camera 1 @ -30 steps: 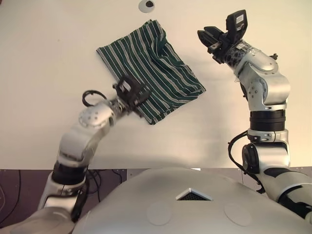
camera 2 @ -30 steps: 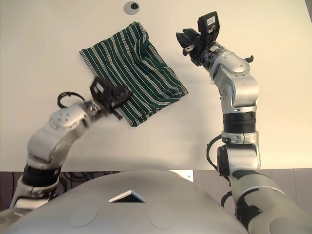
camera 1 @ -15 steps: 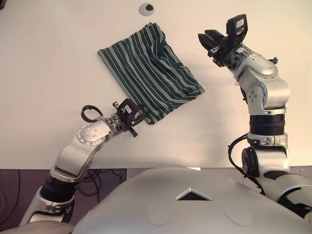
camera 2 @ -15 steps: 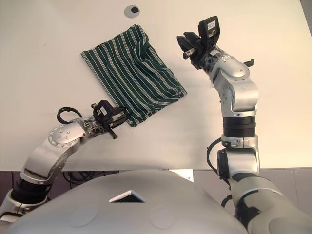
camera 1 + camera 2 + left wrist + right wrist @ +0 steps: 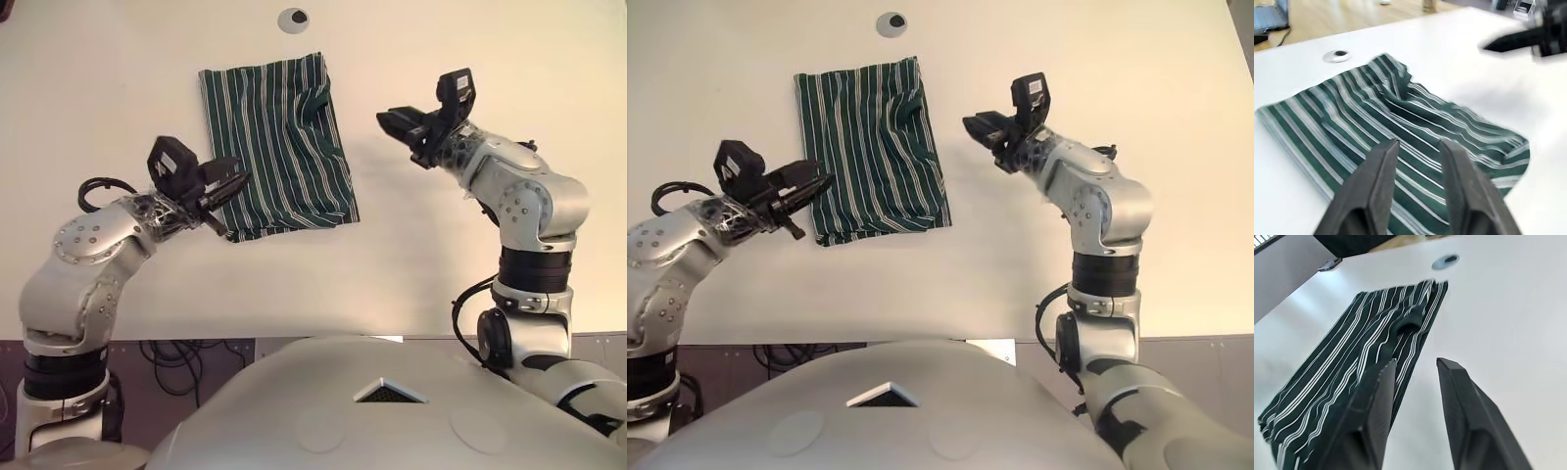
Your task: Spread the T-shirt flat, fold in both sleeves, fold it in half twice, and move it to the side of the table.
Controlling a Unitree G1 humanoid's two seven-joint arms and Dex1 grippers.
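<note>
Left jaws: the left gripper (image 5: 1418, 145) stands moderately open with nothing between its fingers. I see striped cloth through the gap, but none of it is pinched.
Right jaws: the right gripper (image 5: 1416, 364) is likewise parted and empty, over bare table.
T-shirt: the T-shirt (image 5: 279, 137) lies as a folded green-striped packet on the table (image 5: 509, 39), toward the far edge and just short of the cable hole (image 5: 293, 17).
Long axis: I read it as running from the far edge toward the near edge, with the near end slanting slightly to the right.
Direction from jaws: the packet's near-left corner sits right at my left fingertips, and its body stretches away ahead of them. From my right gripper the packet lies to the left, with a strip of bare table between.
Nearer arm: left, plainly.
Height: I can't settle whether the left tips touch the cloth or hover just above it, because the wrist view is blurred.
Next move: I judge it calls for a grip on that near edge, then a slide to the table's side.
</note>
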